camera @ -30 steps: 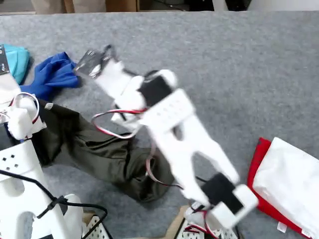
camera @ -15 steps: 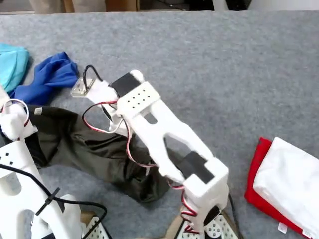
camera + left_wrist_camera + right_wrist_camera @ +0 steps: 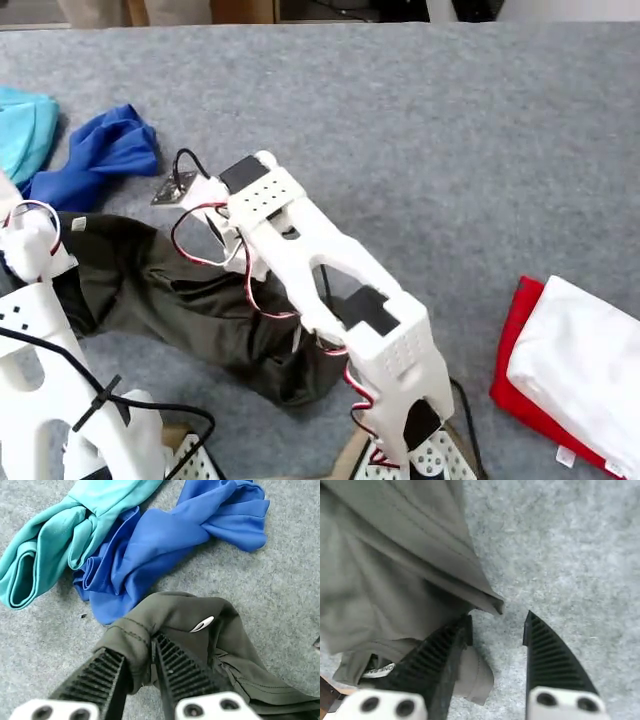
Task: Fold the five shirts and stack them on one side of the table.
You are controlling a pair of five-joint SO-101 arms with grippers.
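Teal shirt and blue shirt lie crumpled and touching at desk far left. Left end effector clamped on olive shirt edge. Right end effector open at its hem. White shirt folded atop red shirt, right edge.

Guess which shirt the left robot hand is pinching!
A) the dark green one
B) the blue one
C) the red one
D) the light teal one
A: the left gripper is closed on a fold of the dark green shirt, while the blue shirt and teal shirt lie loose beyond it.
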